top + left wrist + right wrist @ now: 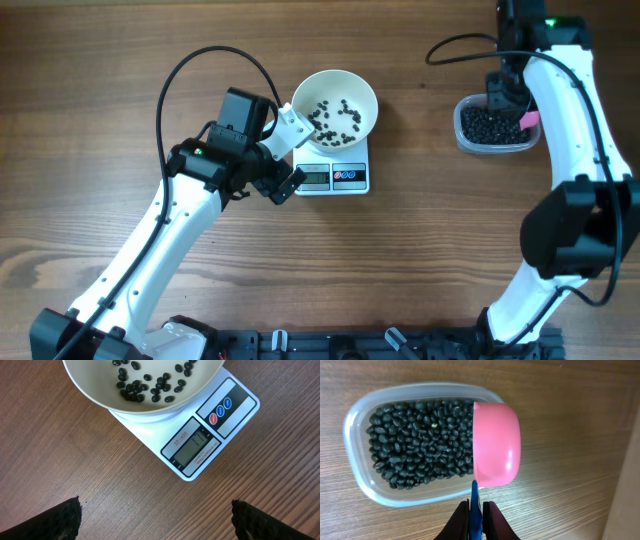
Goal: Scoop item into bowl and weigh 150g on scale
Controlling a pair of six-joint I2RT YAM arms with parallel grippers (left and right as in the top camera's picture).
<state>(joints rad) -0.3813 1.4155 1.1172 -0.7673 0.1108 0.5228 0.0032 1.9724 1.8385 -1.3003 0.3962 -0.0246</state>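
My right gripper (476, 506) is clamped on the thin blue handle (475, 494) of a pink scoop (495, 442), the two fingers pressed against either side of it. The scoop's cup sticks out straight ahead of my fingertips with its rounded back towards my camera. It hangs over the right end of a clear plastic tub (355, 425) that sits close to the far right corner of the table (100, 80). The tub is well filled with black beans (415, 440), which lie to one side of the cup; whether the cup's rim touches them I cannot tell from this angle. My left gripper (155, 512) stands wide apart with nothing between its fingers, only bare wood below. It hovers just beside the left side of the scale (150, 435), which rests near the middle of the table. The scale's display (195, 442) and its red and blue buttons (220, 411) face me, ahead of my left fingertips. The white bowl (90, 390) stands on the scale, beyond the jaws, with a loose scatter of beans inside it.
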